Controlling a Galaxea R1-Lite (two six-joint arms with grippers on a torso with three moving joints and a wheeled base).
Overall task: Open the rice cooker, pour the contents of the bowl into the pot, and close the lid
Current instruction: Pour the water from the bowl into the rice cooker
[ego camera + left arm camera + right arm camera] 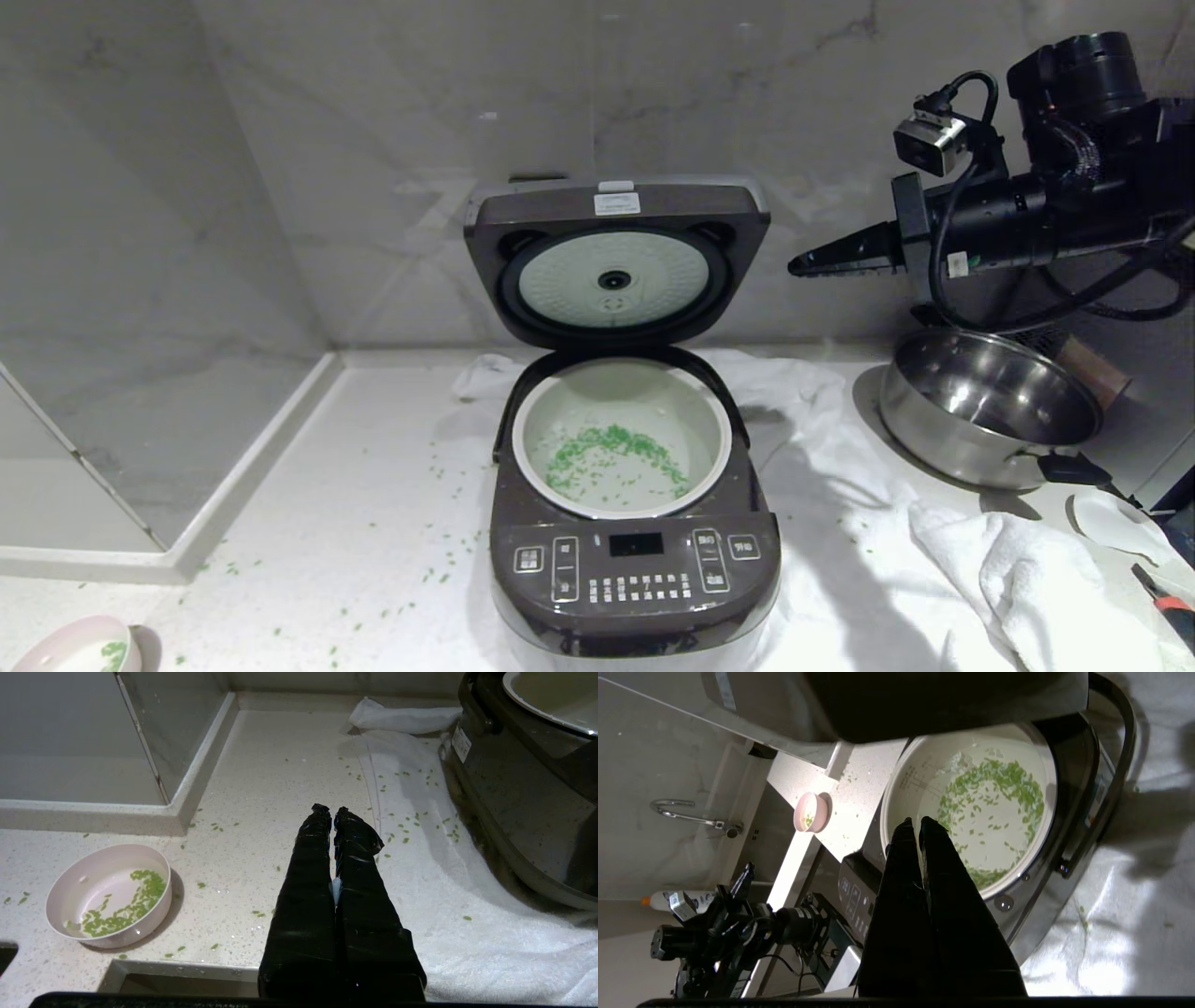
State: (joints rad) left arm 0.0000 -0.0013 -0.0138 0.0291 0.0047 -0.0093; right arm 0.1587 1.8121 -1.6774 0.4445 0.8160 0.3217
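Standing open, rice cooker [635, 551] with lid [616, 261] raised, green grains [611, 453] in pot [621, 437], right gripper [794, 266] pinched shut, empty, beside lid, bowl [110, 896] apart on counter [261, 788].

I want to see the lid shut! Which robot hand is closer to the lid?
Right. The right gripper, shut, hangs just beside the raised lid. The left gripper, shut, is well above the counter, left of the cooker.
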